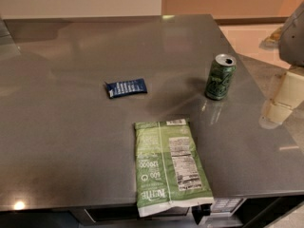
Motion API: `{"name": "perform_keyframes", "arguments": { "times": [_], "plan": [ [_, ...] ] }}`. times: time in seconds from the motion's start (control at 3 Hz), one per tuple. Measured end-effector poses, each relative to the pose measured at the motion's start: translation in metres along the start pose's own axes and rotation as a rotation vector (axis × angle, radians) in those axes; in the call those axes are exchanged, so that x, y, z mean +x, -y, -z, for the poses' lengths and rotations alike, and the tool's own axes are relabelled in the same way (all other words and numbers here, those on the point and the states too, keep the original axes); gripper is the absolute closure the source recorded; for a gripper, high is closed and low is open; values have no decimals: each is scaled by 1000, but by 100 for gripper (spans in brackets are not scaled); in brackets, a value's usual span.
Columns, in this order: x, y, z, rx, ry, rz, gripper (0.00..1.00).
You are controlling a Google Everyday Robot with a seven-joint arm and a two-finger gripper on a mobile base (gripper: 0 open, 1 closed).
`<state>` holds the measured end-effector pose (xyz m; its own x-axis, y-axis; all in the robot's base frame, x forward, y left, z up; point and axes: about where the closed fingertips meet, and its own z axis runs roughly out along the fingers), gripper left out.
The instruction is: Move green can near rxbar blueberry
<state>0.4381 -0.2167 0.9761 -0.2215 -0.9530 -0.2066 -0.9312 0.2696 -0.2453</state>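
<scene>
The green can (220,77) stands upright on the grey counter (71,127) at the right, with a silver opened top and a dark patterned label. The rxbar blueberry (126,87), a small flat dark blue wrapper with white lettering, lies left of it near the counter's middle, well apart from the can. My gripper (284,96) is at the right edge of the view, cream-coloured below a grey arm part, to the right of the can and not touching it. It holds nothing that I can see.
A large flat green snack bag (170,165) lies at the counter's front edge, below and between the can and the bar. The counter's right edge runs just past the can. A pale floor shows beyond at the upper right.
</scene>
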Motion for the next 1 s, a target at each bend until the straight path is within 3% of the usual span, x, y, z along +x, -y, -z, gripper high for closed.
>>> {"name": "perform_keyframes", "arguments": {
  "times": [0.33,1.0],
  "plan": [
    [0,0,0,1,1,0,0],
    [-12,37,-17,-2,69,-40,0]
  ]
}}
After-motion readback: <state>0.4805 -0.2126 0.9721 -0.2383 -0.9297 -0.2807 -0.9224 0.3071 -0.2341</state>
